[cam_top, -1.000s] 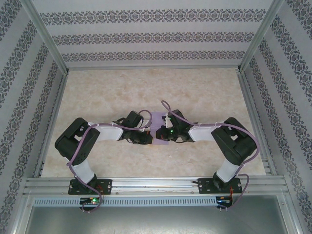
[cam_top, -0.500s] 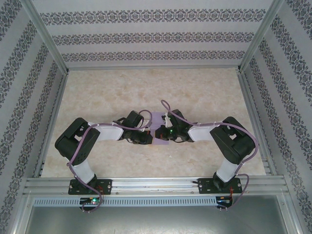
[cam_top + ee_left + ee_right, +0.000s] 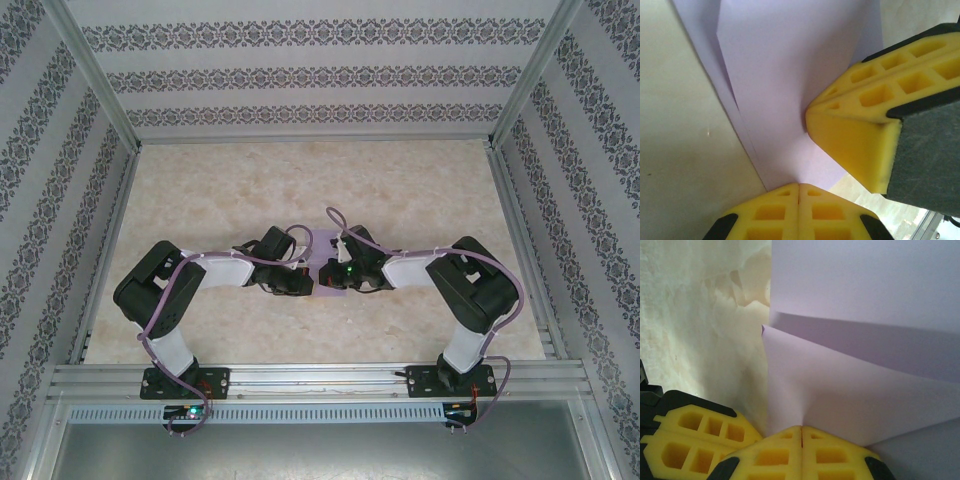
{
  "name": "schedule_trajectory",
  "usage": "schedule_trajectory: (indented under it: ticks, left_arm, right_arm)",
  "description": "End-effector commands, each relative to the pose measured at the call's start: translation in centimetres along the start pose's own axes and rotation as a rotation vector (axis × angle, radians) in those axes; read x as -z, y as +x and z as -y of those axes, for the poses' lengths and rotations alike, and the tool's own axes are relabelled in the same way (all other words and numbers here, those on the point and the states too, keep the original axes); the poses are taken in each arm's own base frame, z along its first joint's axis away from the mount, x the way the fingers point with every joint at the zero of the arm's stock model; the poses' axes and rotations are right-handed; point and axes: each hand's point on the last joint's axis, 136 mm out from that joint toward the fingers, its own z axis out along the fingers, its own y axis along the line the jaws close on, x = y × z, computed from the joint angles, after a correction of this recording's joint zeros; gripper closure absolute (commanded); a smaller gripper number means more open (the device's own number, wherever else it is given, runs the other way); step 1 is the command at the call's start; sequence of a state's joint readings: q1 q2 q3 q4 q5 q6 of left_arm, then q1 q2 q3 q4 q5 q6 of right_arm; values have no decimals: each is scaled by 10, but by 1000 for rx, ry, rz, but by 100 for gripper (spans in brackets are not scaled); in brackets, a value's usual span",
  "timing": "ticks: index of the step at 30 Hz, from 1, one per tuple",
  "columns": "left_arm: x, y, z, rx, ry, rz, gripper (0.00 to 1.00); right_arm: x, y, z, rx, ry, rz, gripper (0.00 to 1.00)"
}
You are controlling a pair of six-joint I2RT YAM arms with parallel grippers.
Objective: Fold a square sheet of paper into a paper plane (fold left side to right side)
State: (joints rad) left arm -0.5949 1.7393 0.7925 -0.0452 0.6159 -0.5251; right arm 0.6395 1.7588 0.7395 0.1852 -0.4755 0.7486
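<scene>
There are two robot arms, a left arm (image 3: 170, 290) and a right arm (image 3: 480, 290). They carry two grippers, the left gripper (image 3: 798, 187) and the right gripper (image 3: 801, 429), each with two yellow fingers (image 3: 770, 220), four in all. One sheet of lavender paper (image 3: 790, 75) lies on one table (image 3: 220, 190), with three wallpapered walls (image 3: 300, 70) around it.

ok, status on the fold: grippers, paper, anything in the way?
Left gripper shut, right gripper shut, both tips on the lavender paper sheet. Sheet partly folded, layers lifted. Grippers crowd each other; nothing else near.
</scene>
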Motion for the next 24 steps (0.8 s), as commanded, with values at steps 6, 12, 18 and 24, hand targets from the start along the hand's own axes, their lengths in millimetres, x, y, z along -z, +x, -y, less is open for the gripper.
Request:
schedule_trajectory:
  ticks: [6,12,18,24]
  left_arm:
    - [-14,43,-55,103,-214,-119,99]
    - [-17,47,-59,104,-216,-134,99]
    - [-19,49,-61,106,-217,-140,99]
    - [-20,50,-62,107,-217,-140,99]
  right_arm:
    - [1,-3,38,5,160,-8,100]
    - [9,-21,40,-6,137,19,100]
    - [13,-32,52,-26,149,22,100]
    - [18,-40,61,-42,149,37,100]
